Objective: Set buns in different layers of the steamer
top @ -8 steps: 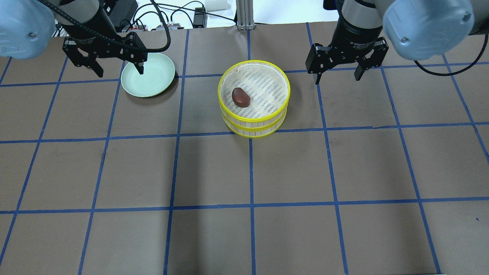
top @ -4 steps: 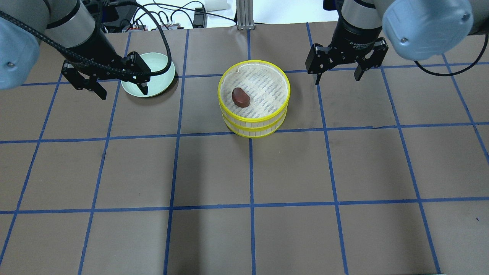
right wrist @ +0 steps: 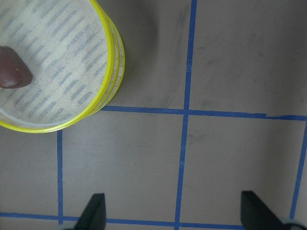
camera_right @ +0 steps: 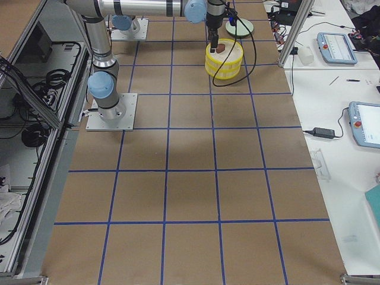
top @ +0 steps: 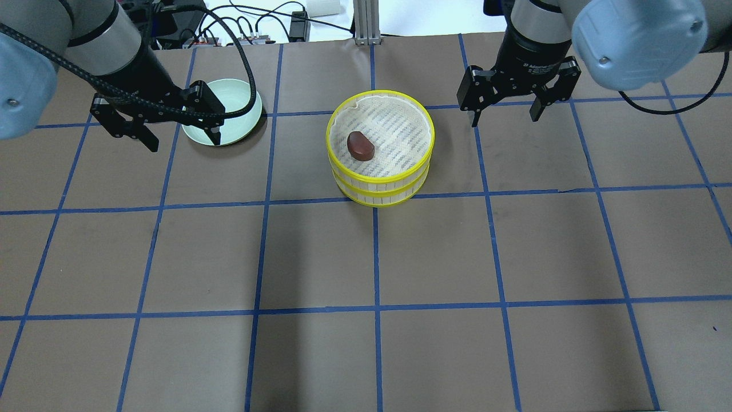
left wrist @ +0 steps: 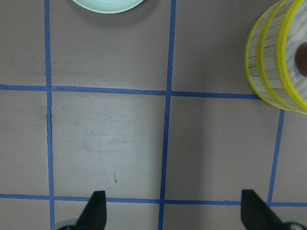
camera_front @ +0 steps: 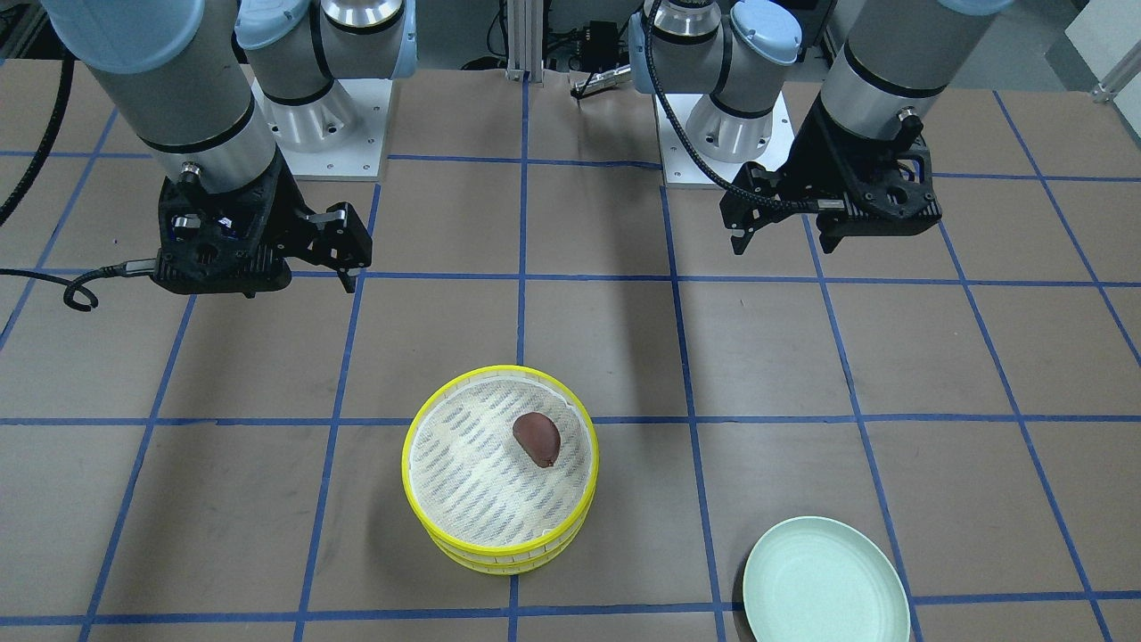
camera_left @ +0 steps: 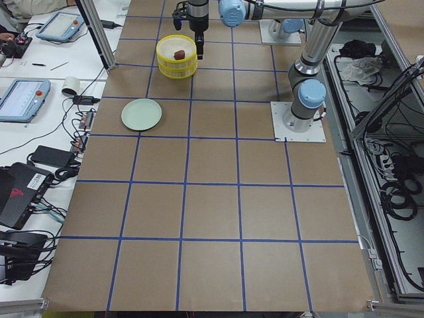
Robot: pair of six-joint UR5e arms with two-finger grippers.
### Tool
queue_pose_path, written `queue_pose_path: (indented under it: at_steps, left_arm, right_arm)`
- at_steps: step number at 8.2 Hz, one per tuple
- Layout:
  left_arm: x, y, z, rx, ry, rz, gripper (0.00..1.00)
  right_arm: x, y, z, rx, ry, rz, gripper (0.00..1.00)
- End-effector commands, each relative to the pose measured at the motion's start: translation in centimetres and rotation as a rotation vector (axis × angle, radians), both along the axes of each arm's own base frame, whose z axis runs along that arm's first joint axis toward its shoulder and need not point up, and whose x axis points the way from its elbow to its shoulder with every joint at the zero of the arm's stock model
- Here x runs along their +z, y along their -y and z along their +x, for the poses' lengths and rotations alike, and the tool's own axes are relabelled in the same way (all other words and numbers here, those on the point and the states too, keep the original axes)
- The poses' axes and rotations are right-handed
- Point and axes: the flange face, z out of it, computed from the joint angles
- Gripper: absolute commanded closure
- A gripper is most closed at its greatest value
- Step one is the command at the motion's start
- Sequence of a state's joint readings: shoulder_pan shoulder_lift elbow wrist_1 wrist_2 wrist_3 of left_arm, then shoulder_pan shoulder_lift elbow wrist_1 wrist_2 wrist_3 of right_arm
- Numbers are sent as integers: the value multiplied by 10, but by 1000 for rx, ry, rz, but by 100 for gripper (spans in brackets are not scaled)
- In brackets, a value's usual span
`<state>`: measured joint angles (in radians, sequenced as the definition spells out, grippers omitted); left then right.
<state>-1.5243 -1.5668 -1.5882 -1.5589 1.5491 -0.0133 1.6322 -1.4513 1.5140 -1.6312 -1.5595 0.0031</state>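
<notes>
Overhead exterior: brown bun [top: 361,146] in steamer [top: 378,192], between left end effector [top: 184,142], right end effector [top: 504,119]; both released.

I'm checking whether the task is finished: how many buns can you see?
1. The brown bun lies in the top tray. None is on the plate. Another may be hidden in the lower tray.

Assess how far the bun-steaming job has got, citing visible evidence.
Done: the brown bun lies in the top tray of the stacked steamer. In hand: nothing; left tool and right tool hang open, empty. Left: cream bun unseen; the lower tray is hidden, so I cannot tell.
</notes>
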Motion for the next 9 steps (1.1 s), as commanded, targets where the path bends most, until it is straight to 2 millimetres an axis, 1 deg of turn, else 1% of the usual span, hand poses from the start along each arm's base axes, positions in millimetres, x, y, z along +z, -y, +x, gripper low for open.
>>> queue_pose_path:
  at_steps: [1,3,5,7,9]
  left_arm:
    - [-1,0,1,0,5,2,0]
    - [-1,0,1,0,3,2,0]
    - [-2,1,1,-2,5,2,0]
    - [-8,6,2,-6,3,11,0]
    - [-7,5,2,-6,3,12,0]
  right_arm:
    - [1,0,1,-2,7,-2,0]
    - [4,2,1,-1,14,-29,0]
    - [4,4,1,2,11,-36,0]
    - [2,4,2,0,15,-32,0]
    - [1,5,1,-1,15,-32,0]
